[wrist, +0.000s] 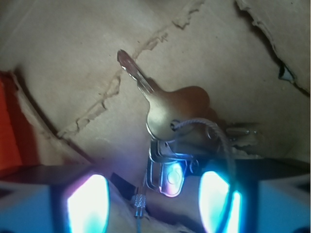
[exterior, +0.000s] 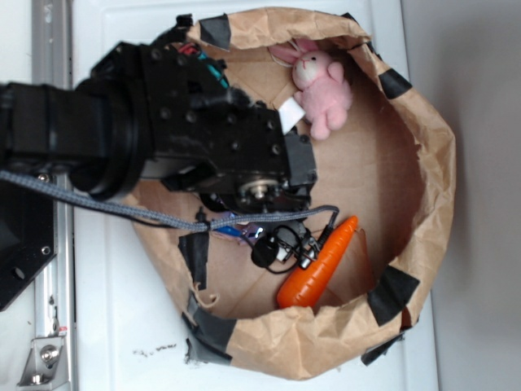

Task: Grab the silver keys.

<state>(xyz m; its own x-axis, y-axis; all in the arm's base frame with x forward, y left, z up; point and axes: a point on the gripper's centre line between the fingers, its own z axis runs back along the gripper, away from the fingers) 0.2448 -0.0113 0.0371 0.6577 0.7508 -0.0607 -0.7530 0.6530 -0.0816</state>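
The silver keys [wrist: 167, 114] lie on the brown paper floor in the wrist view. One long key points up and left, and the others are bunched on a wire ring below it. My gripper [wrist: 153, 204] is open and straddles the lower part of the bunch. The glowing left pad [wrist: 87, 204] and right pad [wrist: 216, 199] each stand clear of the metal. In the exterior view the gripper [exterior: 281, 244] hangs low inside the paper basin, just left of the orange carrot [exterior: 317, 265]. The keys show below the black fingers there.
A brown paper wall [exterior: 431, 187] patched with black tape [exterior: 395, 293] rings the work area. A pink plush bunny [exterior: 321, 85] lies at the top. The carrot's orange side [wrist: 9, 126] shows at the left edge of the wrist view. A grey cable [exterior: 122, 208] trails across the arm.
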